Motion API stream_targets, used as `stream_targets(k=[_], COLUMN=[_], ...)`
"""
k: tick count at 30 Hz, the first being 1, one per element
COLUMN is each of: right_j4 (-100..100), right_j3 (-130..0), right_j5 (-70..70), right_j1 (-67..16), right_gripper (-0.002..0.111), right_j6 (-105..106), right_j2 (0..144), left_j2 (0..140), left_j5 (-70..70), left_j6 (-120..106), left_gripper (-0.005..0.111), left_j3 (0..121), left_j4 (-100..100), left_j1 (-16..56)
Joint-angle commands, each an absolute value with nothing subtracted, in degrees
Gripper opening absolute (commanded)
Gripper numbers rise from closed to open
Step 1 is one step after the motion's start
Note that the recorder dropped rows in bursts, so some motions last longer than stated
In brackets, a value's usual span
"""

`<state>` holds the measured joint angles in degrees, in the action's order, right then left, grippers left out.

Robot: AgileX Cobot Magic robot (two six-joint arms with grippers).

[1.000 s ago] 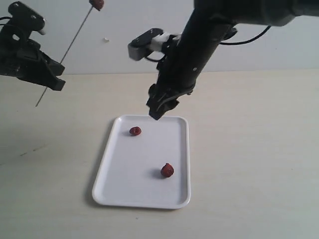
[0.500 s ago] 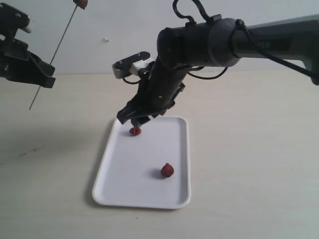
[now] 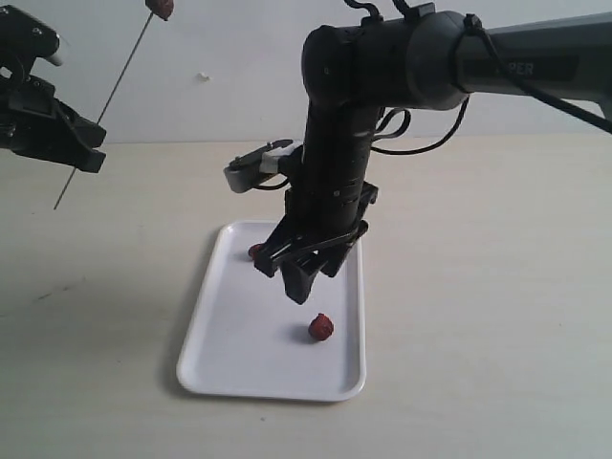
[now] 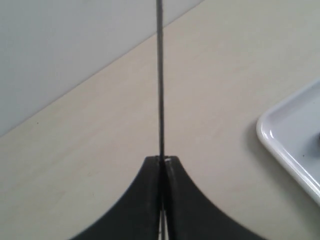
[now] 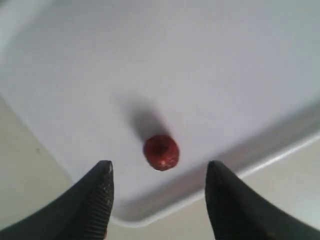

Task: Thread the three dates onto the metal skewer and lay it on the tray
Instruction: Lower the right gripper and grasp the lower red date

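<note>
Pale table [image 3: 478,316] with a white tray [image 3: 218,368]. The nearest date [image 3: 321,328] lies by the tray's near right edge, the right gripper [image 3: 298,285] spread above it. A second date [image 3: 255,251] (half hidden) sits at the far left corner. Beyond, the left gripper [image 4: 162,160] pinches the skewer [image 4: 160,75], a third date [image 3: 161,8] atop.

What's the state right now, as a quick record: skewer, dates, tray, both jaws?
skewer: metal skewer held off the table, tilted
left jaws: shut on the metal skewer
threaded: one threaded date near the skewer's upper end
loose: two on the tray, nearer date and farther date
right jaws: open, above the tray by the nearer date, not touching it
left to thread: two dates
</note>
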<state>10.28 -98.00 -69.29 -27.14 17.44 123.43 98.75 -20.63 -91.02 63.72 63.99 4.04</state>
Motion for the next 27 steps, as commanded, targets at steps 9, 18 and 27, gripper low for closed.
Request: stream_targets(k=[9, 18, 27], right_j4=[9.52, 9.76, 9.39], right_j3=[-89.87, -87.24, -81.44], right_j5=[-65.06, -59.98, -47.95], right_j1=[-27.36, -27.36, -27.36], right_gripper=[0.054, 0.058, 0.058], right_j6=[20.96, 20.96, 20.96], right_j2=[122.72, 122.72, 122.72], left_j2=[98.47, 98.47, 98.47], left_j5=[-22.22, -22.46, -22.58], left_j6=[-91.2, -91.2, -91.2], left_gripper=[0.0, 0.0, 0.0], left_j3=[63.5, 63.5, 63.5], left_j4=[64.7, 64.7, 64.7], left_j1=[3.97, 3.97, 3.97])
